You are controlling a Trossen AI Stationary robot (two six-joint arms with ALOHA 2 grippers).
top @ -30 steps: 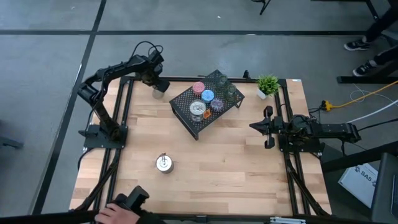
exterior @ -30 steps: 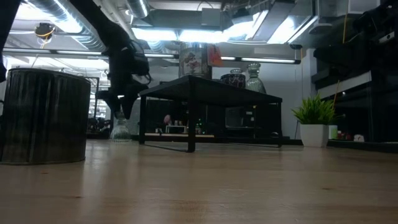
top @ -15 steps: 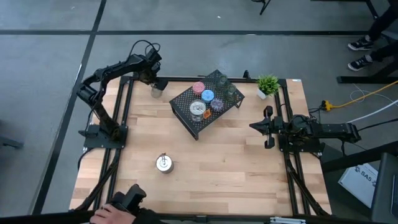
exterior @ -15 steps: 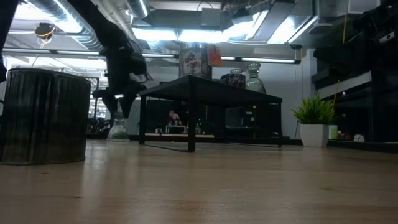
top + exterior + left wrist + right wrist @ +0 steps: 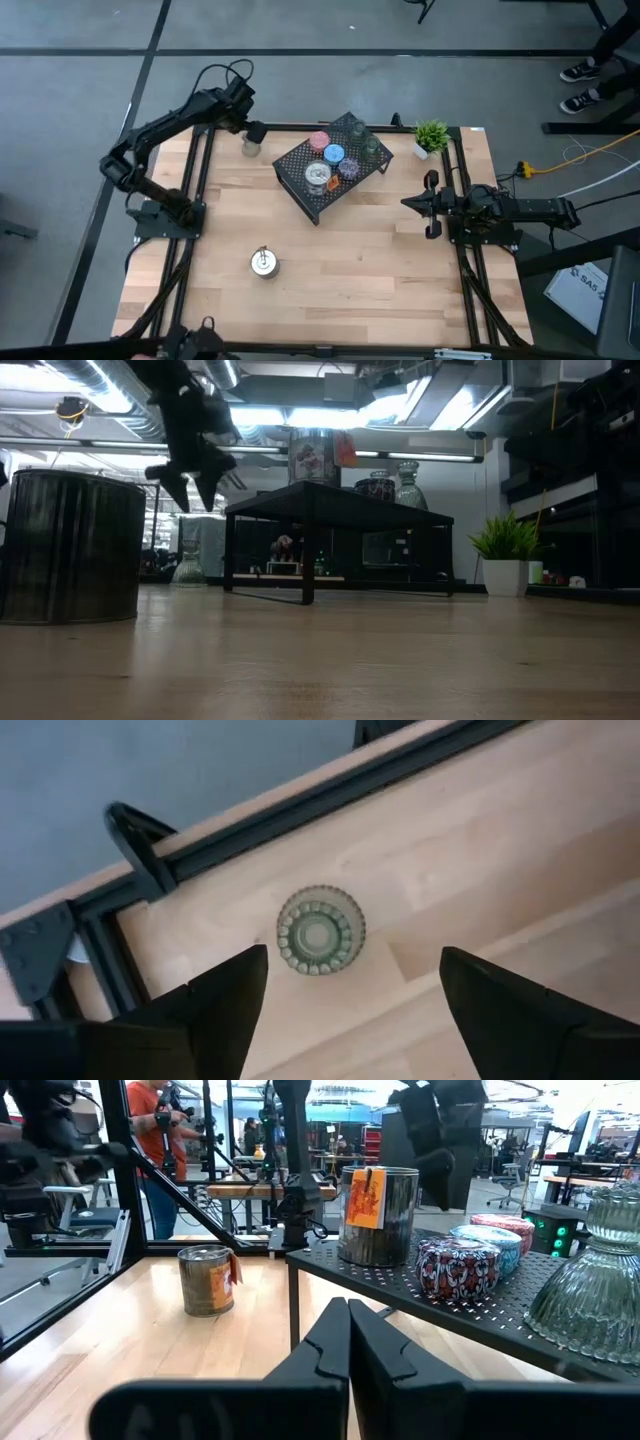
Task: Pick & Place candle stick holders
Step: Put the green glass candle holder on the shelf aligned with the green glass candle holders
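At the table's (image 5: 330, 260) far left corner a ribbed olive-green glass holder (image 5: 250, 148) stands free, the left gripper (image 5: 247, 128) spread open above it. On the rack (image 5: 305, 190) sit the other holders (image 5: 333, 154). The right gripper (image 5: 414, 203) rests clenched, empty.

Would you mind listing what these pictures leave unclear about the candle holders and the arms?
- High view: the holders on the black rack are too small to count or tell apart surely.
- Low view: a dark cylinder close to the camera hides the table behind it.
- Left wrist view: the glass holder shows only from above; its height is hidden.
- Right wrist view: the frame edge cuts off a glass holder.
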